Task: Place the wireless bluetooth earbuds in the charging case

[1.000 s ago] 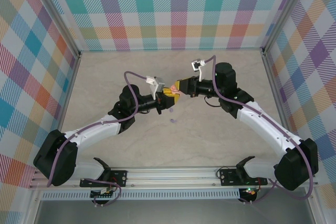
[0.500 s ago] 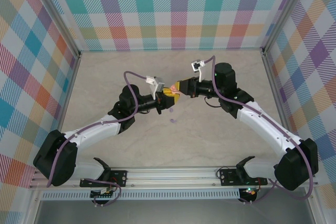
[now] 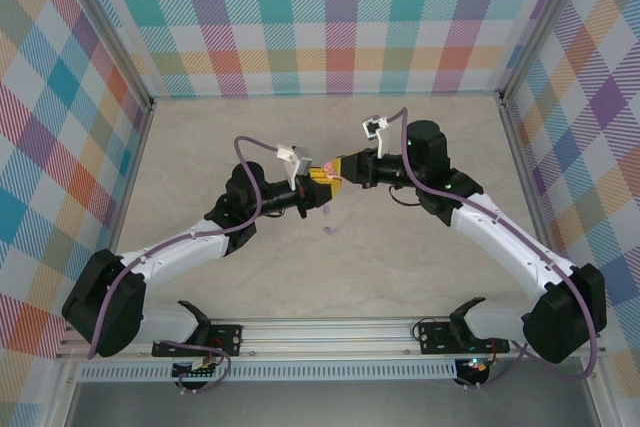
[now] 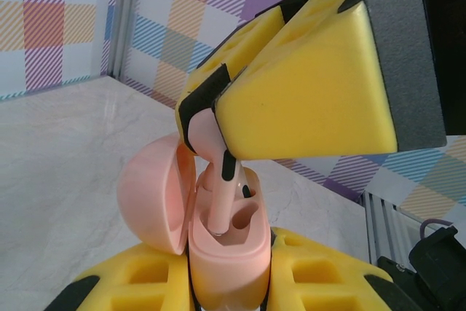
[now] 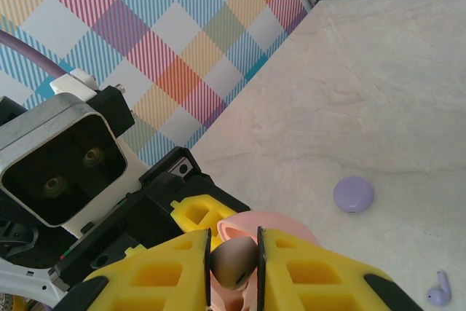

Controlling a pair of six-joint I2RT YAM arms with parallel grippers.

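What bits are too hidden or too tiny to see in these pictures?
Right wrist view: most of the pink earbud, squeezed between the jaws of the right gripper.
Left wrist view: the bottom of the charging case, sunk between the jaws of the left gripper.
Top view: the purple piece on the table, too small to tell what it is.

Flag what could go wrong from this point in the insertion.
The right tool holds the pink earbud slightly tilted, stem tip at a slot of the charging case; it might jam rather than seat. The left tool clamps only the case's lower body, so a push might slip it.
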